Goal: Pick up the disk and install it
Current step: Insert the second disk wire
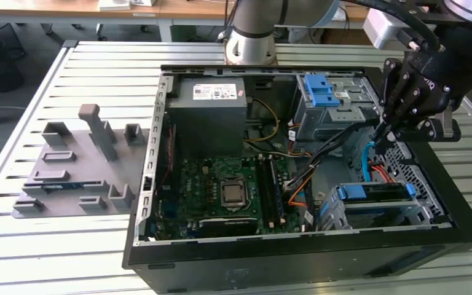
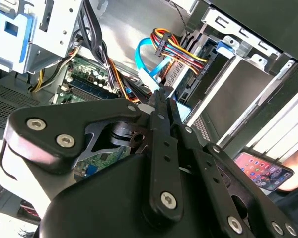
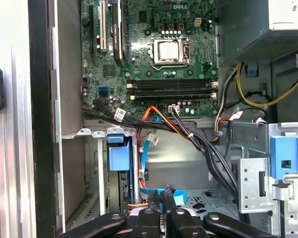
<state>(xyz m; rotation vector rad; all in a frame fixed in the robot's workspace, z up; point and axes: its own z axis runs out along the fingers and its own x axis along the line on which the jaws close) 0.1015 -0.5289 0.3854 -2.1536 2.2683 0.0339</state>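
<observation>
One gripper with fingers pinched together and empty hangs over the computer case's right side in the exterior view. The disk sits in its cage at the case's near right corner, just below the fingertips, long axis across the case.

hand fingers together | over blue cable | possibly touching

One high overview, two close wrist cameras.
The exterior view looks steeply down on the open computer case; both wrist views look past the jaws into it, sharing its cables.
</observation>
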